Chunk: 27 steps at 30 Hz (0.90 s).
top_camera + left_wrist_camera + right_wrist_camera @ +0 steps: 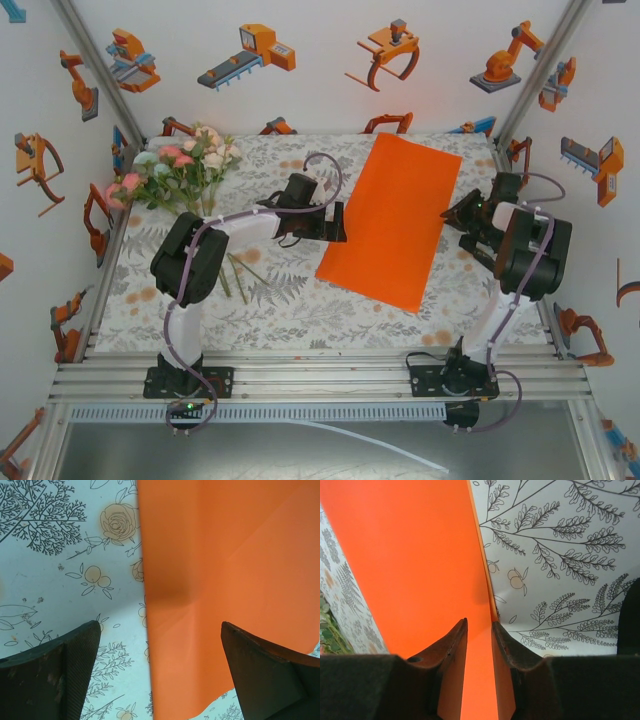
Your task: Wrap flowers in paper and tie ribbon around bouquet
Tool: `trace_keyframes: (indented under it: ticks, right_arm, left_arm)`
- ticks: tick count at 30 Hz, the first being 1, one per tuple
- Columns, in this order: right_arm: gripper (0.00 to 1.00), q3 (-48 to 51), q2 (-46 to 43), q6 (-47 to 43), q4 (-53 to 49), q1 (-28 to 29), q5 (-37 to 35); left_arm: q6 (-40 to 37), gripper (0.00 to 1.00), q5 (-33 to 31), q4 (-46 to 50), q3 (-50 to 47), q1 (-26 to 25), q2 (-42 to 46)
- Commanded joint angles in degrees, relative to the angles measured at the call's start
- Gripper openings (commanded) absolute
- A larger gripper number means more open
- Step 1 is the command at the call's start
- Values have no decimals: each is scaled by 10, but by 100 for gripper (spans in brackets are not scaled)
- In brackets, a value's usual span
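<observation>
Top external view, quick rundown. The paper (390, 215) is laid flat and slanted across the right half of the worktop (280, 300). Its far short edge is almost at the back wall, and its near corner is pointed toward the front rail. A narrow strip of bare printed cloth is left between that near corner and the front edge, so little room is found there. More is left on the right, where a wider band is seen between the paper's long edge and the side wall. The flowers (185, 165) are parked in the far left corner, well apart from the paper, with the blossoms toward the back.

The left hand (338, 222) is placed at the paper's left long edge. In the left wrist view the left hand (159, 627) is spread fully open, and that edge is seen running straight down between the two fingers. One finger is held over cloth and the other over orange, and nothing is gripped.

The right hand (455, 213) is set at the opposite long edge. In the right wrist view the right hand (479, 624) is narrowed to a slim slot. The paper's (415, 560) edge is threaded into that slot and looks slightly raised off the cloth. A sliver of gap is seen beside the sheet, so no firm pinch is shown.
</observation>
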<state>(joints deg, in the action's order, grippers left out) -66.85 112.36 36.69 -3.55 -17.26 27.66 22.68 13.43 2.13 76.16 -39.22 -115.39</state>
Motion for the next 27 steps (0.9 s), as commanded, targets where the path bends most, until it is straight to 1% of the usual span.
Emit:
trace_keyframes:
  ticks: [1,8,9,11,12,15,19,27]
  right_arm:
    - [28,-22,11,7,3,4,8]
    - [30,-24,16,4,2,4,7]
    - [31,-23,16,3,1,4,7]
    - [39,-26,17,3,-1,4,4]
    - [39,-26,18,3,-1,4,5]
    - [38,-27,17,2,-3,4,4]
    - [35,-23,12,-3,1,4,3]
    - [35,-21,19,2,16,5,29]
  left_arm:
    - [8,98,11,12,13,4,-17]
    - [9,98,9,15,18,4,-22]
    - [9,97,9,15,19,4,-23]
    - [9,97,10,17,22,4,-25]
    - [9,97,10,18,24,4,-27]
    - [8,98,11,20,28,3,-29]
    - [9,98,12,20,29,4,-33]
    - [9,97,21,22,32,3,-42]
